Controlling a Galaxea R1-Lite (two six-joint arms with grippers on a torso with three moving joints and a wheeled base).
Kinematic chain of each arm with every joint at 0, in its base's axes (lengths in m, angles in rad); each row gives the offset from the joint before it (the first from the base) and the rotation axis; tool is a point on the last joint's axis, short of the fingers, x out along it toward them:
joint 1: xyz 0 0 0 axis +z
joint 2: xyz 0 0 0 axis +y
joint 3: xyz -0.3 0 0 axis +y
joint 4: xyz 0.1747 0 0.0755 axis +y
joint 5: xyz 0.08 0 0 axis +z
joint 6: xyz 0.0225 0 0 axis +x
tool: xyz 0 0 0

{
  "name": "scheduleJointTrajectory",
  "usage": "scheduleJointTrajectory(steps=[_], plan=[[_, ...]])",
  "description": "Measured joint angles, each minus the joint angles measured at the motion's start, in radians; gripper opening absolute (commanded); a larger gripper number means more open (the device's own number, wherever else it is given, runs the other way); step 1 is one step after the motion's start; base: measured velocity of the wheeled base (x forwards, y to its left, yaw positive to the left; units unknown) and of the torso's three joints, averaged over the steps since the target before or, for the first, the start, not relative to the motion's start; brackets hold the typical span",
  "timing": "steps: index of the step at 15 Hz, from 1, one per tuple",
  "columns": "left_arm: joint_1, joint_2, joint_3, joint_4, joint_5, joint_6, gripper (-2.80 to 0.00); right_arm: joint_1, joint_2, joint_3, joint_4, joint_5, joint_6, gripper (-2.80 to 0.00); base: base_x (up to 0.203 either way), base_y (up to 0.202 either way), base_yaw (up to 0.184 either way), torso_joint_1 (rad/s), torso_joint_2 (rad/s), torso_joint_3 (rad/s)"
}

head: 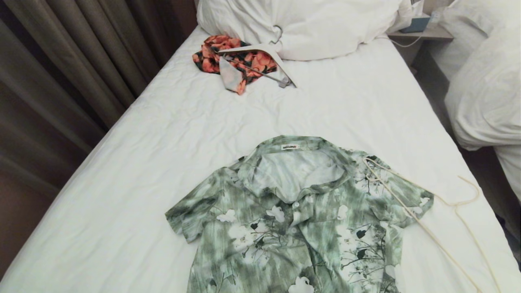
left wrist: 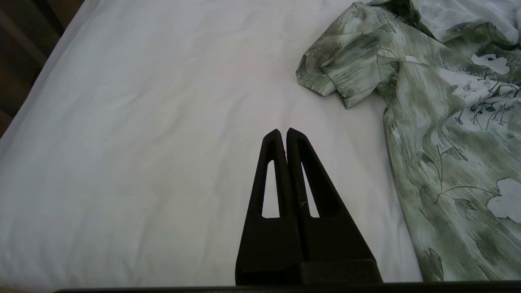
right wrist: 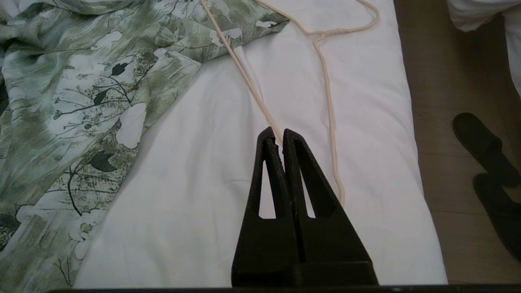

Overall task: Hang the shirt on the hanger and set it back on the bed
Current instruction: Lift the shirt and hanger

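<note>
Nothing is started yet. The shirt (head: 297, 219) lies flat at 6 o'clock on the bed (head: 163, 134); the hanger (head: 427, 203), at 4 o'clock, probably overlaps one sleeve. Left claw (left wrist: 283, 132) and right claw (right wrist: 278, 132) are closed, empty. Next: open the right claw and pick up the hanger.

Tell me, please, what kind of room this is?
Probably a hotel bedroom: a bed with white pillows, a second bed close beside it, and long curtains.
</note>
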Motion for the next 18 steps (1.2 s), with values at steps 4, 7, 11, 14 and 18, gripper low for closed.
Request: scheduleJointTrajectory(steps=[4,7,11,14,18], plan=[[0.000,0.000,0.000,0.000,0.000,0.000,-2.80,0.000,0.000,0.000,0.000,0.000,0.000,-2.80,0.000,0.000,0.000,0.000,0.00,0.000],[0.000,0.000,0.000,0.000,0.000,0.000,-2.80,0.000,0.000,-0.003,0.006,0.007,-0.027,-2.80,0.000,0.000,0.000,0.000,0.00,0.000],[0.000,0.000,0.000,0.000,0.000,0.000,-2.80,0.000,0.047,-0.084,0.013,0.046,-0.024,-2.80,0.000,0.000,0.000,0.000,0.00,0.000],[0.000,0.000,0.000,0.000,0.000,0.000,-2.80,0.002,0.201,-0.213,0.009,0.052,0.073,-2.80,0.000,0.000,0.000,0.000,0.00,0.000],[0.000,0.000,0.000,0.000,0.000,0.000,-2.80,-0.005,0.522,-0.402,0.003,0.052,0.355,-2.80,0.000,0.000,0.000,0.000,0.00,0.000]])
